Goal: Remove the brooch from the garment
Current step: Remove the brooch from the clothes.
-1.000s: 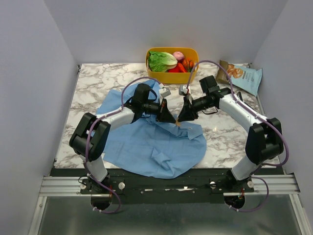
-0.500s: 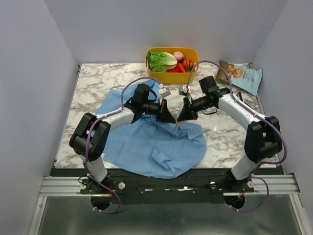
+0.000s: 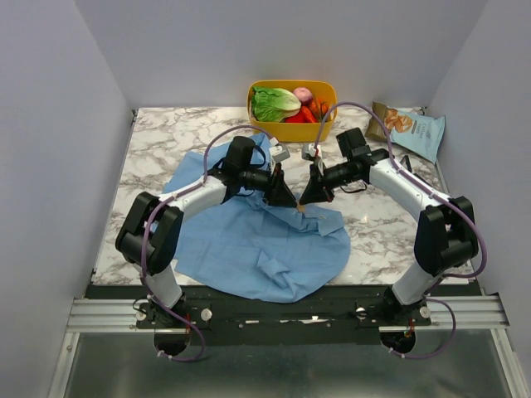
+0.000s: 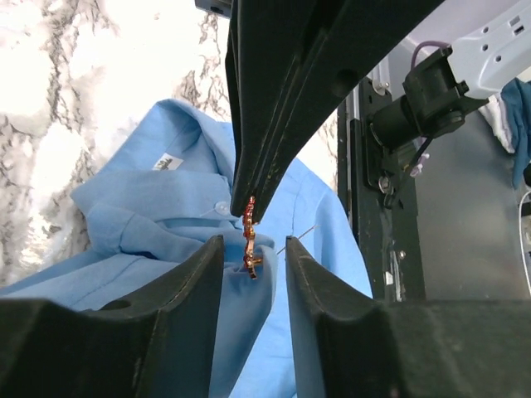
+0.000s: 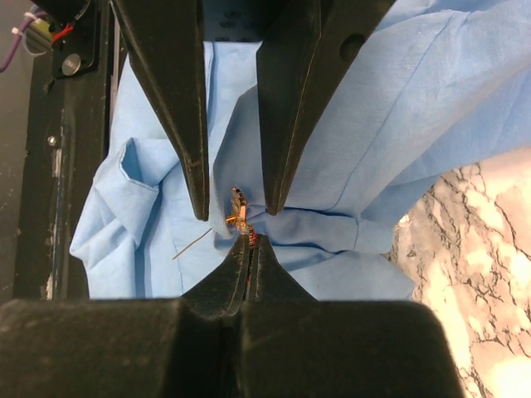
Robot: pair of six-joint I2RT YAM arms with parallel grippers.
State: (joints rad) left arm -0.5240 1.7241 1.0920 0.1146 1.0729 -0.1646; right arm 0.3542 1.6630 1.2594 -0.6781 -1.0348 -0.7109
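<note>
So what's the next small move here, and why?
Probably draw the right hand back, easing the brooch off the garment: it is shut on the brooch, and the left hand stands open around it, gripping nothing.

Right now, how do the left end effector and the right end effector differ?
The left end effector is open, straddling the brooch without gripping; the right end effector is shut on the brooch. The left one comes from the left, the right one from the right. Both meet above the garment.
</note>
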